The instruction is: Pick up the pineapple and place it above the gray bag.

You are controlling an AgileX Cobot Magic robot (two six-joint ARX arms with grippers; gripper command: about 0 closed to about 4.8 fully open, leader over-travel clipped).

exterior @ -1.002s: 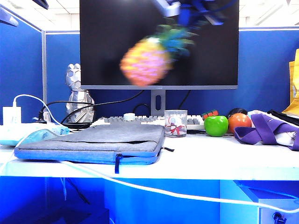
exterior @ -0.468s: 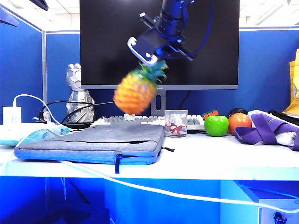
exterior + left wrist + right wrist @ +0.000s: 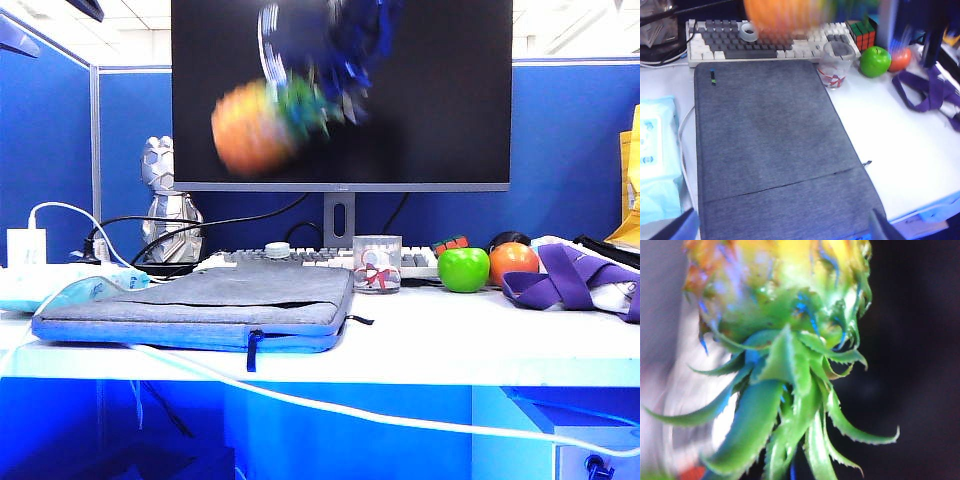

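Two arms on this one, only the right busy. Right gripper (image 3: pixel 318 75) up high in front of the monitor (image 3: pixel 430 100), clamped tight on the leafy crown of the pineapple (image 3: pixel 250 125), fruit swinging out sideways and badly blurred in the exterior view. Same story from the right wrist: just green leaves and a bit of yellow skin of the pineapple (image 3: pixel 785 305), fingers themselves not visible. Left gripper (image 3: pixel 780 227) hanging above the near end of the bag (image 3: pixel 775 150), spread wide, nothing in it.

Bag (image 3: pixel 200 300) flat on the desk (image 3: pixel 470 345), well below the fruit, top bare. Glass (image 3: pixel 377 263) just beside its right edge, green apple (image 3: pixel 462 269) and orange (image 3: pixel 513 262) further right, keyboard (image 3: pixel 720 42) behind.

Probably still mid-carry. To do it well: kill the swing first, since a crown grip lets the heavy body pendulum. Line up over the middle of the bag, away from the glass. Lower slowly, let the body touch the fabric before opening up. Round fruit on soft fabric, so likely to roll if dropped early.
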